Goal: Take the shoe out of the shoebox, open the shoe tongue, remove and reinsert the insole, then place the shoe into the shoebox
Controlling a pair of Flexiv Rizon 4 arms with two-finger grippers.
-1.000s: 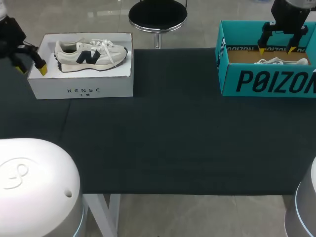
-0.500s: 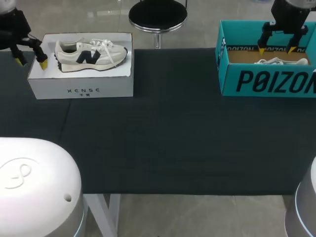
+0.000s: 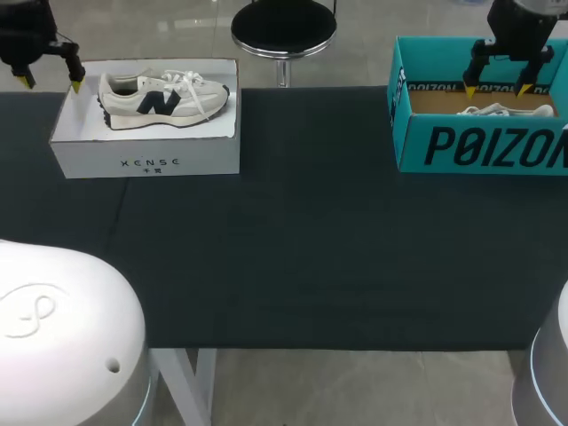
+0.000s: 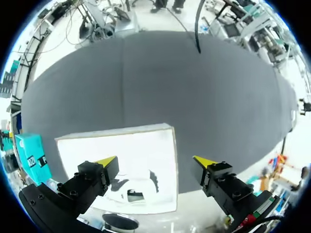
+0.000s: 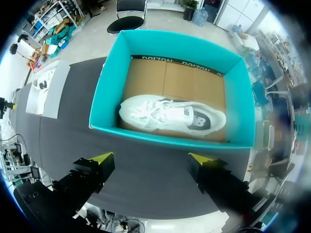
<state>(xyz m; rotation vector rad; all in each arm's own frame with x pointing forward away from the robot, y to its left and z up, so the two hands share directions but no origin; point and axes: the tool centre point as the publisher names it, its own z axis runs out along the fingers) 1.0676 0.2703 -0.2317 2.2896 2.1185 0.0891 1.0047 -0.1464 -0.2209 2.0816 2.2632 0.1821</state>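
A cream sneaker [image 3: 164, 96] with a navy logo sits upright in the white shoebox [image 3: 146, 160] at the table's back left. My left gripper [image 3: 49, 82] hangs open just beyond that box's far left corner, holding nothing. In the left wrist view the left gripper [image 4: 155, 162] is over the white shoebox [image 4: 121, 150], whose inside is washed out. A white shoe [image 5: 172, 116] lies in the teal shoebox [image 3: 479, 146] at the back right. My right gripper [image 3: 497, 89] hovers open above the teal shoebox [image 5: 112, 87], and in its own view the right gripper [image 5: 151, 158] is empty.
A black cloth [image 3: 293, 240] covers the table between the two boxes. The white shoebox [image 5: 48, 87] shows far off in the right wrist view, and the teal shoebox [image 4: 29, 153] in the left wrist view.
My left gripper has moved from beside the white box's left wall toward its far left corner. The right arm and both shoes have stayed still.
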